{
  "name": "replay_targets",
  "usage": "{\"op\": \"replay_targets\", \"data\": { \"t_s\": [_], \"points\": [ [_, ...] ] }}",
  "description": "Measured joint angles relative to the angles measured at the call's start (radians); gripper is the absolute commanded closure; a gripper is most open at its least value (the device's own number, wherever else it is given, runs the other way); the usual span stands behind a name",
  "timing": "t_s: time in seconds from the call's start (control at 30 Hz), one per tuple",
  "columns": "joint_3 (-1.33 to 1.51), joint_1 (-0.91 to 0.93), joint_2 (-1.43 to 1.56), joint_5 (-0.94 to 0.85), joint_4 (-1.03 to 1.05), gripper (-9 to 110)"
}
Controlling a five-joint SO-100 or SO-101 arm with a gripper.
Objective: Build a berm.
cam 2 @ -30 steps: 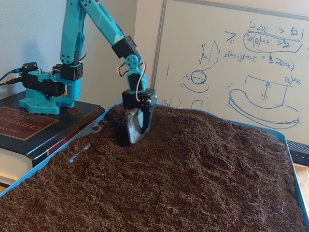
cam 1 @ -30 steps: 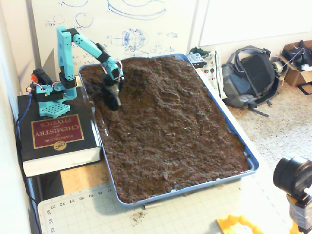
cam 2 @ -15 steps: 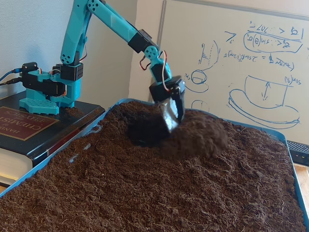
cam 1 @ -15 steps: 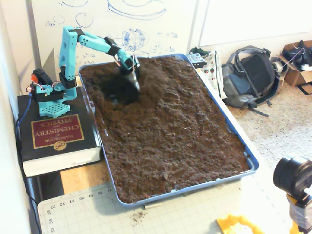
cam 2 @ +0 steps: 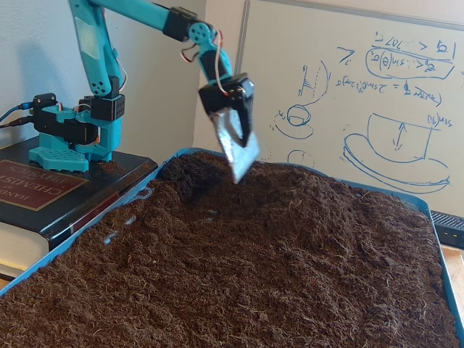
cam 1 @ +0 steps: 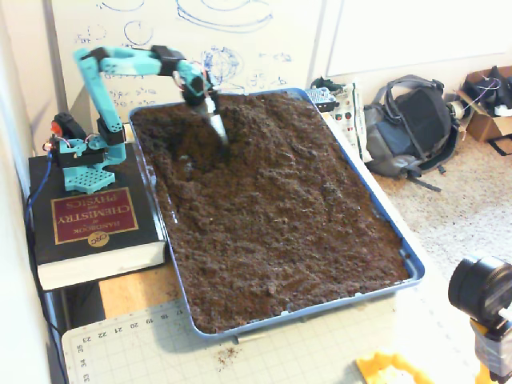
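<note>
The teal arm (cam 1: pixel 120 72) stood bolted on a thick black book (cam 1: pixel 84 220) beside a blue tray (cam 1: pixel 404 248) filled almost to the rim with dark brown soil (cam 1: pixel 280 208). Its gripper (cam 1: pixel 218 126) carried a silvery scoop-like blade, pointed steeply downward; in a fixed view the tip (cam 2: pixel 239 170) hung just above the soil, or barely touched it, I could not tell which. I could not tell whether the jaws were parted or closed either, since the metal blade hid them in both fixed views, and no soil showed on the blade. Directly under and beside the gripper, toward the arm's base, lay a shallow dug hollow (cam 1: pixel 188 152) where the tray floor seemed to show through in small pale spots. The berm (cam 2: pixel 319 210) rose just past the gripper on the far side from the base, a broad hump of loose crumbly soil higher than the rest, running along the whiteboard end of the tray; seen from above it read as the raised dark mass (cam 1: pixel 276 120) next to the blade. Farther from the gripper the soil flattened out toward the tray's near rim. A whiteboard (cam 2: pixel 362 87) with blue sketches stood behind the gripper, and a grey backpack (cam 1: pixel 412 128) lay on the floor well apart from it.
</note>
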Motion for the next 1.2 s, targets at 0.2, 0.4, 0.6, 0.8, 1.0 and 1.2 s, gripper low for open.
{"op": "replay_targets", "data": {
  "t_s": [0.2, 0.4, 0.6, 0.8, 1.0, 1.2],
  "points": [
    [0.225, 0.023, 0.247, -0.011, 0.179, 101],
    [0.394, 0.225, 0.433, -0.255, 0.207, 101],
    [0.436, 0.514, 0.509, -0.666, 0.207, 101],
    [0.462, 0.680, 0.388, -0.907, 0.193, 101],
    [0.451, 0.706, 0.152, -0.923, 0.029, 101],
    [0.436, 0.686, 0.023, -0.857, -0.123, 101]
  ]
}}
